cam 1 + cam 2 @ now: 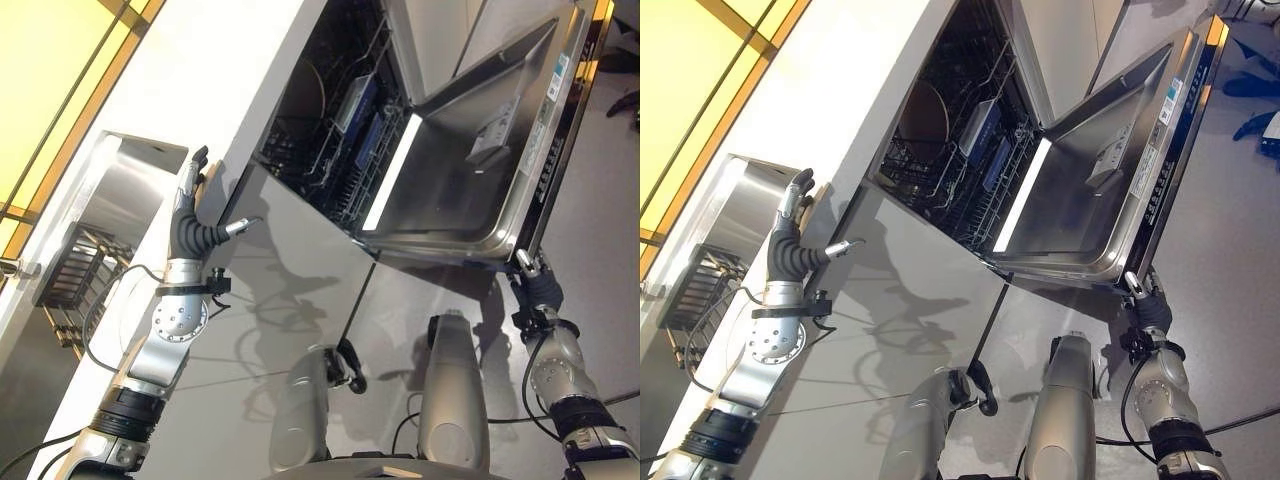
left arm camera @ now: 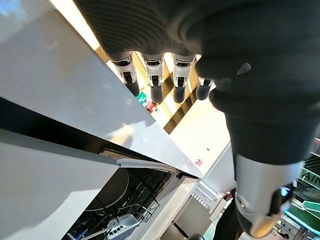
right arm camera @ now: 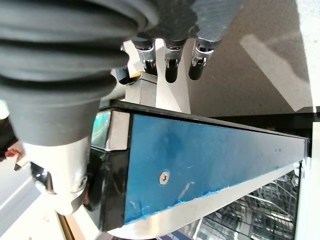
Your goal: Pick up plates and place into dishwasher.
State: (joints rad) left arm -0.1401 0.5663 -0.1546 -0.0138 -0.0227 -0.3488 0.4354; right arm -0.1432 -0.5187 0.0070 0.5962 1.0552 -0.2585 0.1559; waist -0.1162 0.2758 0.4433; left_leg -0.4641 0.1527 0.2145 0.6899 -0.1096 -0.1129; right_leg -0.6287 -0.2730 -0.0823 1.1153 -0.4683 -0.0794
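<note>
The dishwasher (image 1: 340, 120) stands open, its steel door (image 1: 470, 170) folded down towards me. A round dark plate (image 1: 305, 90) stands upright in the wire rack (image 1: 970, 150) and also shows as plate (image 2: 112, 192) under the counter's edge. My left hand (image 1: 190, 215) is raised over the white counter beside the sink, its fingers (image 2: 152, 82) straight, thumb out and nothing in it. My right hand (image 1: 535, 280) sits low at the outer corner of the door, whose blue-filmed edge (image 3: 210, 160) runs beside it. Its thumb and fingers (image 3: 170, 62) are around the door's corner edge.
A steel sink (image 1: 130, 190) is set in the white counter (image 1: 230, 60) left of the dishwasher, with a wire basket (image 1: 75, 270) hanging at its near end. The grey cabinet front (image 1: 280, 290) runs below the counter. Grey floor (image 1: 600, 200) lies past the door.
</note>
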